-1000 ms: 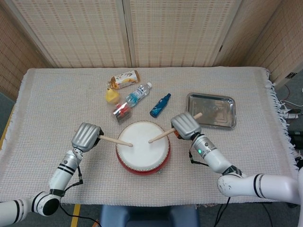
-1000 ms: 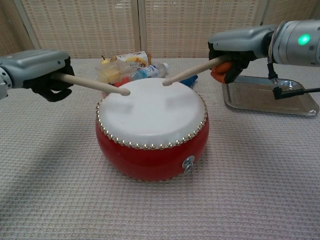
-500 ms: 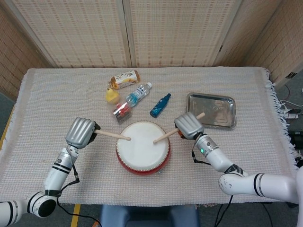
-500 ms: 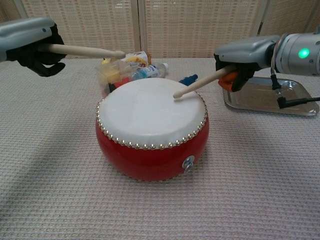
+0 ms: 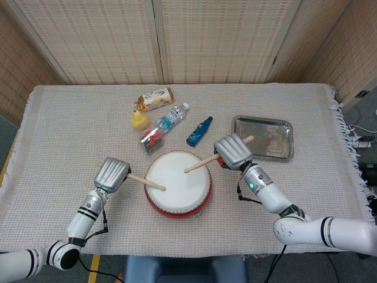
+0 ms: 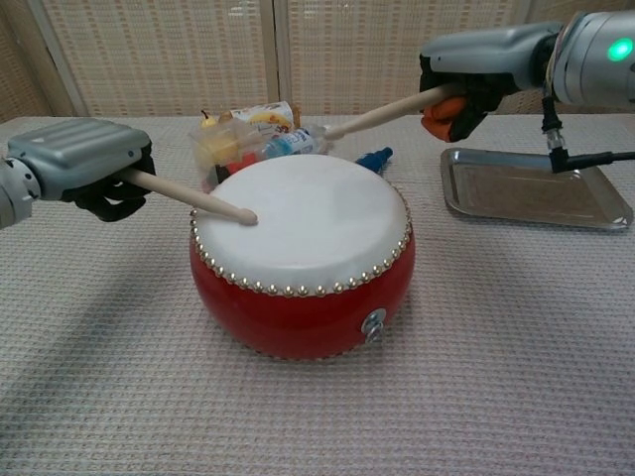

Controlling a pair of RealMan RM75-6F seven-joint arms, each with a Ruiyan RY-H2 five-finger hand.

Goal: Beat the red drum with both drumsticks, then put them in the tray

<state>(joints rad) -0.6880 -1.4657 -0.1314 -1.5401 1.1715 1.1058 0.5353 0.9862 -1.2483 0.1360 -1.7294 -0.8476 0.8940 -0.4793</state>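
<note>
Your left hand [image 5: 112,174] grips the left drumstick [image 5: 145,181] — its tip rests on the white skin of the red drum [image 6: 303,297], near the drum's left edge in the chest view. The stick slopes down from the hand to the skin.

Your right hand [image 5: 233,151] holds the right drumstick [image 5: 199,163] too, fingers wrapped round the shaft. In the chest view that stick's tip hangs above the far rim of the drum, clear of the skin; its butt end pokes out behind the hand toward the tray [image 5: 285,150]. Something orange shows under the right hand's fingers — cannot tell what it is.

Drum sits on the cloth-covered counter [image 5: 59,130], near the front edge, between the two hands. The tray is metal, shallow, lying flat just to the right of the right hand and behind it.

Behind the drum, a loose cluster: a clear water bottle [image 5: 172,117] lying on its side, a dark blue bottle [image 5: 199,131] also lying down, a snack packet [image 5: 154,98], a small yellow item [image 5: 139,119], and a clear-wrapped item with red inside [image 5: 152,139] closest to the drum's far left rim.
</note>
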